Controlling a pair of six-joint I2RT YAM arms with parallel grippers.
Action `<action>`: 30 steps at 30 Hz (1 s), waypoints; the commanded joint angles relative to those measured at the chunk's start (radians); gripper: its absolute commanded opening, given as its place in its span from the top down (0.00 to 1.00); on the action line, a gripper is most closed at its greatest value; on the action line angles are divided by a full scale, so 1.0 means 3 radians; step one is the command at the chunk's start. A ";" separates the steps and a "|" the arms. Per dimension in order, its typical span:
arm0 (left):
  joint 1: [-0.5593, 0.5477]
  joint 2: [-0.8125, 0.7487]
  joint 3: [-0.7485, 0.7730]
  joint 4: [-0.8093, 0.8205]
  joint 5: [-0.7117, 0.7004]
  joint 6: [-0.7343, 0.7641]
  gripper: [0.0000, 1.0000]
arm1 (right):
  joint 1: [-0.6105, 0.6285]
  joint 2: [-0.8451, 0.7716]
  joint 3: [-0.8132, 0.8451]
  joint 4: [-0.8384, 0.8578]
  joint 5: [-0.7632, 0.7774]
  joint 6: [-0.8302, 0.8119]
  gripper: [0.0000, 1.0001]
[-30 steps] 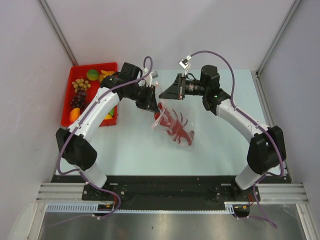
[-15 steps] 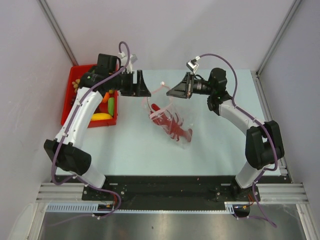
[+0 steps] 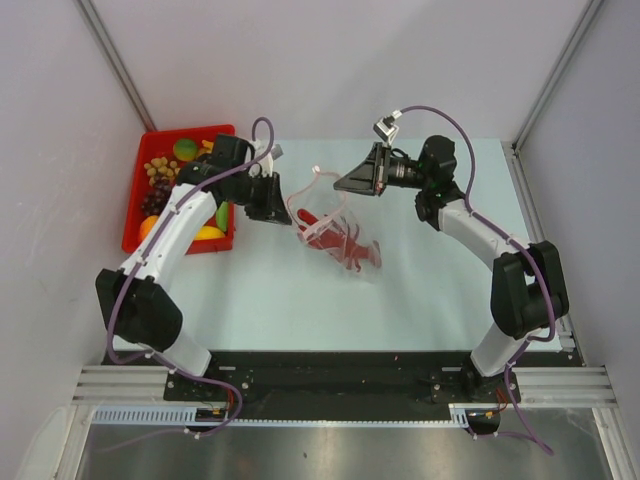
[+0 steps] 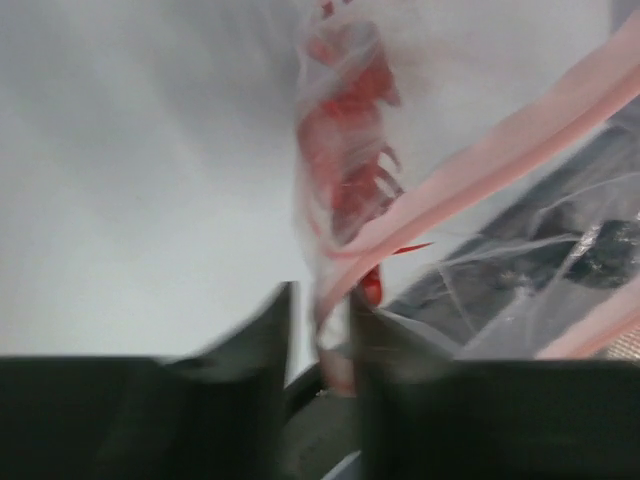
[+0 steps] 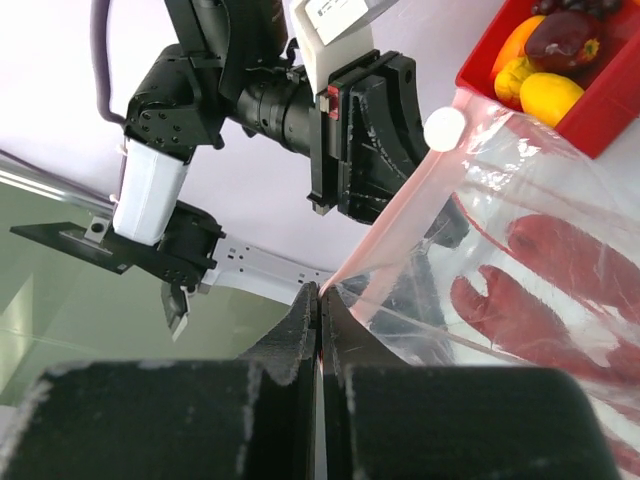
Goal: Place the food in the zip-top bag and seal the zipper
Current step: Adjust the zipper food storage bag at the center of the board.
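You've got the zip-top bag (image 3: 335, 235) mid-table, mouth lifted toward the back, red lobster print (image 3: 350, 250) showing thru the clear plastic, and its zipper (image 5: 400, 225) strip stretched btwn both grippers. Right gripper (image 5: 318, 292) is clenched partway along the strip; left gripper (image 4: 322, 318) pinches the bag's edge w/ jaws nearly closed, tho that view's blurred. The food (image 3: 160, 180) sits in the red tray (image 3: 135, 205) at the table's left, beside the left arm.

Zip-top bag (image 3: 335, 235): clear plastic, dark red lobster-like print, pale pink zipper (image 3: 305, 190) strip. Tray (image 3: 135, 195) at 9 o'clock: bright red. Food (image 3: 160, 180) inside: orange, yellow, green, dark purple grapes. Table (image 3: 440, 290): pale blue-white.
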State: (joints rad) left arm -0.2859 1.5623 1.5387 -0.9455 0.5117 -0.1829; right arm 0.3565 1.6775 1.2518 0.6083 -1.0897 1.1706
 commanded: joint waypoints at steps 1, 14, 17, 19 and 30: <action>-0.0018 -0.0028 0.0071 0.0089 0.0604 0.0021 0.96 | -0.0017 -0.0172 0.0041 0.0069 -0.0039 -0.0041 1.00; -0.0044 -0.0391 -0.0051 -0.0939 0.2287 0.0084 1.00 | 0.0069 -0.1169 0.0041 -0.2833 -0.0259 -0.1401 1.00; -0.0049 -0.0218 0.0004 -0.0401 0.2543 -0.0554 1.00 | 0.0034 -0.0914 0.0041 -0.2705 -0.0223 -0.1285 1.00; -0.0044 0.0118 0.0117 0.0055 0.2538 -0.0907 1.00 | -0.0104 -0.0593 0.0041 -0.2296 -0.0279 -0.0964 1.00; 0.0033 0.1133 0.1370 0.0166 0.1813 -0.0705 0.95 | -0.0432 0.0207 0.0419 -0.1546 -0.0095 -0.0946 1.00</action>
State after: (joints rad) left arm -0.2901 1.9591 1.8664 -0.8837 1.1217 -0.4652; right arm 0.2073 1.8610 1.2984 0.0956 -1.1019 0.9558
